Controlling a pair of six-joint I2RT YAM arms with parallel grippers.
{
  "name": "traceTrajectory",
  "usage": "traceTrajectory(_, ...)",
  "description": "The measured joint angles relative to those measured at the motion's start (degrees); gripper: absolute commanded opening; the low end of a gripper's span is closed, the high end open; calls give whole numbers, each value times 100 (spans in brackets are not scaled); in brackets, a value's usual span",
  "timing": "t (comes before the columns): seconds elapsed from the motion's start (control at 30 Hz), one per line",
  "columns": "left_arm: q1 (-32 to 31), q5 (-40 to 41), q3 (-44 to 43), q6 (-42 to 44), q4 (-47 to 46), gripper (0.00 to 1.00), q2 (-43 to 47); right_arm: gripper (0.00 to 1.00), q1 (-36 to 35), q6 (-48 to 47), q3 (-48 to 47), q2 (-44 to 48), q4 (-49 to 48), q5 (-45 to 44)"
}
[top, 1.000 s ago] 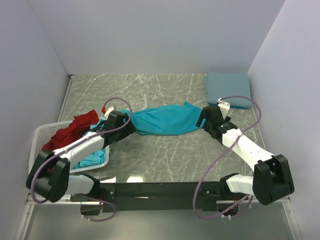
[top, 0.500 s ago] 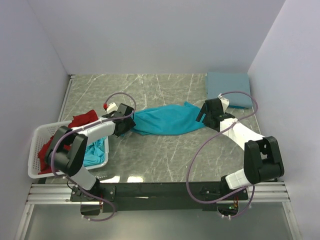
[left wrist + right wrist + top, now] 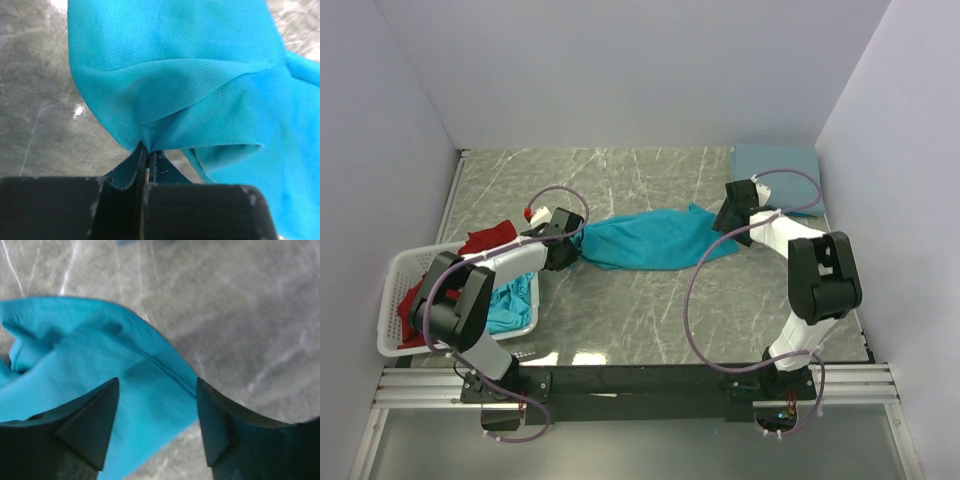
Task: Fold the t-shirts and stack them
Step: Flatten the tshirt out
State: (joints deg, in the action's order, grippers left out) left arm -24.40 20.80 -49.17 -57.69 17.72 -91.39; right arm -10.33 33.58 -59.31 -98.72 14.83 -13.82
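A bright teal t-shirt [image 3: 650,240] lies stretched across the middle of the table. My left gripper [image 3: 570,252] is at its left end and is shut on a pinch of the fabric; in the left wrist view the teal t-shirt [image 3: 190,90] fans out from the closed left gripper [image 3: 145,161]. At the shirt's right end, my right gripper [image 3: 728,222] is open. In the right wrist view the right gripper [image 3: 157,407] straddles a corner of the teal t-shirt [image 3: 100,385], with both fingers apart from it. A folded grey-blue t-shirt [image 3: 778,178] lies at the back right.
A white lattice basket [image 3: 392,300] stands at the left edge of the table. It holds a red t-shirt [image 3: 485,243] and another teal t-shirt [image 3: 510,305]. Walls close in the table on the left, back and right.
My left gripper has shut on the teal shirt's left end. The right gripper has moved back toward the shirt's far right corner and its jaws have narrowed.
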Motion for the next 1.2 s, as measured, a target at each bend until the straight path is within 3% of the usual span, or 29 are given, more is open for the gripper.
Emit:
traceTrajectory(0.13, 0, 4, 20, 9, -35, 1, 197, 63, 0, 28, -382, -396, 72, -2)
traceTrajectory(0.17, 0, 7, 20, 15, -39, 1, 219, 56, 0, 37, -442, -461, 114, -2)
traceTrajectory(0.23, 0, 7, 20, 26, -44, 1, 262, 54, 0, 74, -525, -590, 179, 4)
traceTrajectory(0.67, 0, -90, 216, 249, -304, 1, 715, 67, 0, 260, -476, -522, 909, -111)
traceTrajectory(0.87, 0, -109, 417, 302, -461, 1, 918, 66, 0, 262, -286, -354, 1207, -131)
traceTrajectory(1.0, 0, -142, 509, 356, -522, 1, 1001, 45, 0, 245, -236, -326, 1156, 13)
traceTrajectory(1.03, 0, -142, 514, 365, -540, 1, 1016, 29, 0, 236, -236, -326, 1132, 59)
traceTrajectory(1.1, 0, -138, 518, 404, -575, 1, 1049, 16, 0, 221, -236, -326, 1067, 157)
traceTrajectory(1.13, 0, -138, 518, 407, -590, 1, 1067, 0, -2, 223, -236, -326, 1021, 214)
traceTrajectory(1.2, 0, -138, 518, 439, -592, 0, 1154, 0, -2, 170, -238, -326, 964, 295)
